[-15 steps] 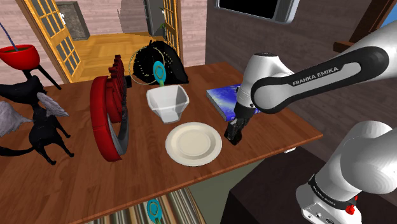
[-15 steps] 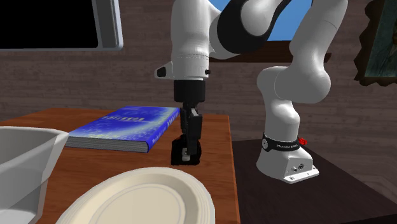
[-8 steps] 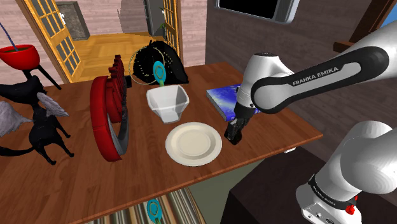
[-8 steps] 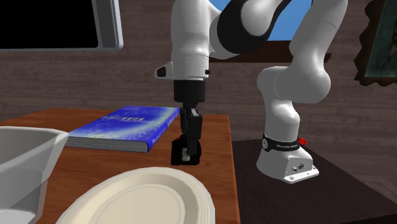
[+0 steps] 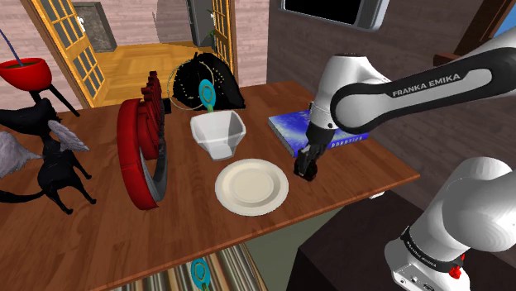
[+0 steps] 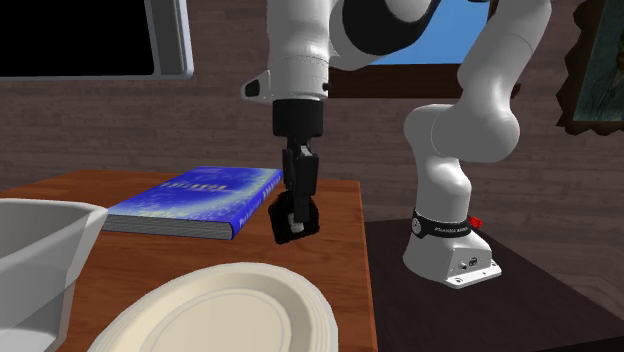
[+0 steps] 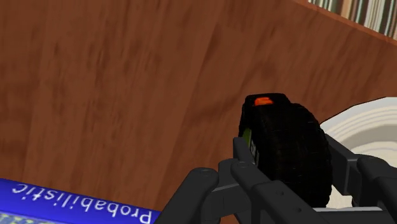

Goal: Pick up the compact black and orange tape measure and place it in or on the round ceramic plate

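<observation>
Lifted since a second ago: hand and load are up off the bench (image 6: 340, 262), where earlier the load sat on the wood. A gap now shows beneath it in the second exterior view.

- Fingers (image 7: 235, 173) clamped on the tape measure (image 7: 286, 149), one to each side of its black body. Orange button (image 7: 263, 100) on the end facing away from the hand.
- Tape measure (image 6: 292, 222) hangs slightly tilted, clear of the bench, just beside the near corner of the blue book (image 6: 195, 200).
- Round cream plate (image 5: 252, 186) lies near, toward the shoulder view's left of the load. It has nothing on it.
- White bowl (image 5: 219, 134) stands behind the plate, apart from it. Red curved object and black animal figures are farther along the bench.

Progress, as judged: grasp made, lift begun. Left to do: carry across to the plate, lower, let go. Roughly the halfway mark.

Hard to make out:
- Shoulder view: fingers and tape measure merge into one dark shape, and lift height is not readable there.
- Wrist view: lower part of the tape measure sits behind the fingers. Plate (image 7: 372, 127) is cut off at the edge, as is the book title.
- Second exterior view: plate (image 6: 215, 310) and bowl are cropped by the frame.
</observation>
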Controlling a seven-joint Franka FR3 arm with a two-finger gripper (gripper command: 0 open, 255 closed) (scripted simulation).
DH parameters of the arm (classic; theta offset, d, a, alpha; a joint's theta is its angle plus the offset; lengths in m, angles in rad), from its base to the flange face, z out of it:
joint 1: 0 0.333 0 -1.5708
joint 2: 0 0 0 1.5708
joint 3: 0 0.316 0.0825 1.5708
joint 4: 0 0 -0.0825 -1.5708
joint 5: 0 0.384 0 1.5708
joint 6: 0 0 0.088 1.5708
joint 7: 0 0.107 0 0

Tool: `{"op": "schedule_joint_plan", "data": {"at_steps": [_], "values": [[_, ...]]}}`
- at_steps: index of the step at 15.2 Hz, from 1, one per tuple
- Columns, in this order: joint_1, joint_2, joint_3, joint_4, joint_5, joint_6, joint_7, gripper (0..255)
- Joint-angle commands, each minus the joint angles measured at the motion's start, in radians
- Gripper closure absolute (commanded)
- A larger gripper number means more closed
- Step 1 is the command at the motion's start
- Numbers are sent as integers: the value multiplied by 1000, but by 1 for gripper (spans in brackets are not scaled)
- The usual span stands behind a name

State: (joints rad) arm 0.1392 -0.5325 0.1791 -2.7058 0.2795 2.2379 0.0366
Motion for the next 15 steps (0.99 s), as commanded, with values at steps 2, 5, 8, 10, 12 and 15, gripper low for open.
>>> {"op": "schedule_joint_plan", "data": {"at_steps": [2, 5, 8, 10, 12, 15], "values": [[-3, -24, -5, 26, -8, -51, 7, 255], [-6, -44, -9, 54, -16, -98, 13, 255], [-8, -61, -13, 84, -22, -144, 20, 255], [-3, -30, 3, 115, -19, -141, 40, 255], [5, 37, 36, 171, -14, -123, 78, 255], [12, 138, 84, 262, -19, -103, 137, 255]]}}
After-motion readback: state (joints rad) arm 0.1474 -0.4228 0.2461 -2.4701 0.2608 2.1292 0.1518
